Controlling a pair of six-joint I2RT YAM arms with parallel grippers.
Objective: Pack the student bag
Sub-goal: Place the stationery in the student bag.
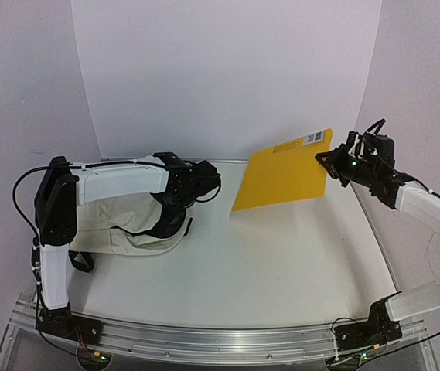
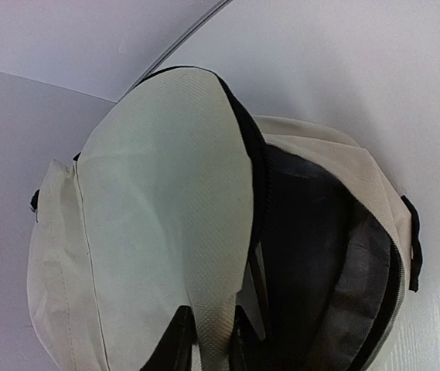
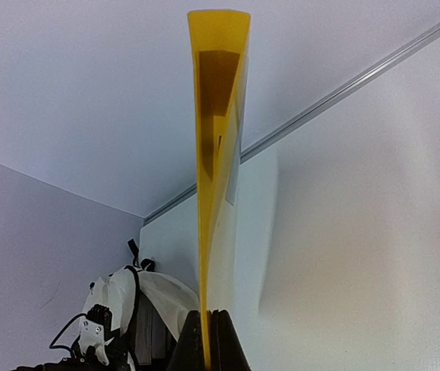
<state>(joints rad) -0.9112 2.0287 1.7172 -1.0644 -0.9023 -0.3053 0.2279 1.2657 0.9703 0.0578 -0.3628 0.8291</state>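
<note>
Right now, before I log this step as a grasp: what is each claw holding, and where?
The right claw pinches the yellow folder at the edge near its label; the left claw grips the student bag by its flap's rim.

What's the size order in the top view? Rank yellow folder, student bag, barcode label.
1. yellow folder and student bag: alike, unranked; folder is held up, left arm hides part of the bag.
2. barcode label.

Student bag (image 2: 158,224): cream woven fabric, black lining, black zipper.
Folder (image 1: 285,178): plain yellow, small white label with black print.
Bench (image 1: 266,270): white.
Left arm (image 1: 119,179): white covers, black joints.
Walls (image 1: 227,69): plain pale lilac-white.
</note>
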